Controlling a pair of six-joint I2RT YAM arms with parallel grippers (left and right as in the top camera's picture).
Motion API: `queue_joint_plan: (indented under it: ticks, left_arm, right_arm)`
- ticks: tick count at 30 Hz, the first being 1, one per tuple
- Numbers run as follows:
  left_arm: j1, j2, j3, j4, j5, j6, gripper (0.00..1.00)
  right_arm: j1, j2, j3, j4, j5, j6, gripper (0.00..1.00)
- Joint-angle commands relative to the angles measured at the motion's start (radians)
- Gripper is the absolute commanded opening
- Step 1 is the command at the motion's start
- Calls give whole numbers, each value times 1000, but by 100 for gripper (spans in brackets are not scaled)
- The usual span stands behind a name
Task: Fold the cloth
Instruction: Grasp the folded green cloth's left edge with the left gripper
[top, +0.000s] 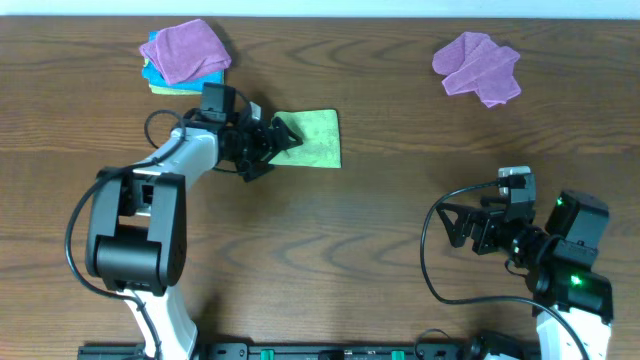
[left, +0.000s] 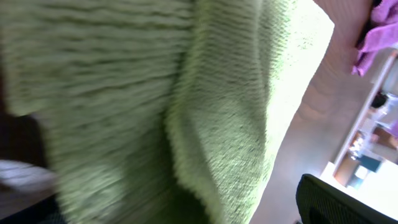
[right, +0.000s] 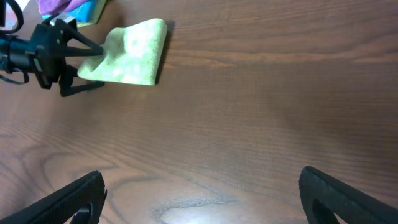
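Note:
The lime-green cloth (top: 318, 138) lies as a small folded rectangle on the wooden table, left of centre at the back. It also shows in the right wrist view (right: 134, 53), and it fills the left wrist view (left: 186, 106), blurred. My left gripper (top: 283, 145) is at the cloth's left edge with its fingers spread above and below that edge, which is raised a little between them. One left finger shows far to the right in the left wrist view (left: 339, 202). My right gripper (top: 447, 226) is open and empty over bare table at the front right (right: 202, 199).
A stack of a purple cloth (top: 188, 50) over blue and yellow ones sits at the back left, just behind my left arm. Another purple cloth (top: 478, 66) lies at the back right. The table's near edge runs along the bottom.

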Motion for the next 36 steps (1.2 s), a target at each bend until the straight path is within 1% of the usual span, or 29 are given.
queue_joint_plan:
  ticks: [1,2,3,6,8,11,15,16,20,26,31,36]
  left_arm:
    - [-39,18,-30,2,-161,-44,97]
    - [-49,18,-30,7,-184,-44,98]
    - [-57,19,-30,12,-206,-44,95]
    - [-78,24,-30,31,-267,-44,80]
    - [-90,38,-30,58,-291,-44,75]
    - [-98,56,-30,99,-299,-43,68]
    - [-102,88,-30,149,-312,-43,56]
    - [-102,97,-30,157,-318,-40,49]
    - [-103,127,-30,193,-318,-10,40]
    - [-103,135,-30,273,-317,70,6]
    - [-99,135,-20,332,-306,64,6]
    - [-96,127,60,303,-264,65,6]
  right_arm:
    - [-5,0,-5,-1,-10,11,99]
    - [-5,0,-5,-1,-11,11,99]
    - [-5,0,-5,-1,-11,11,99]
    - [-5,0,-5,-1,-11,11,99]
    - [-5,0,-5,-1,-10,11,99]
    - [-5,0,-5,-1,-10,11,99]
    - [-5,0,-5,-1,-11,11,99]
    - [-5,0,-5,-1,-11,11,99]
    - [-5,0,-5,-1,-11,11,99]
    - [-5,0,-5,-1,-11,11,99]
    - [-5,0,-5,-1,-11,11,99]
    - [-5,0,-5,-1,-10,11,99]
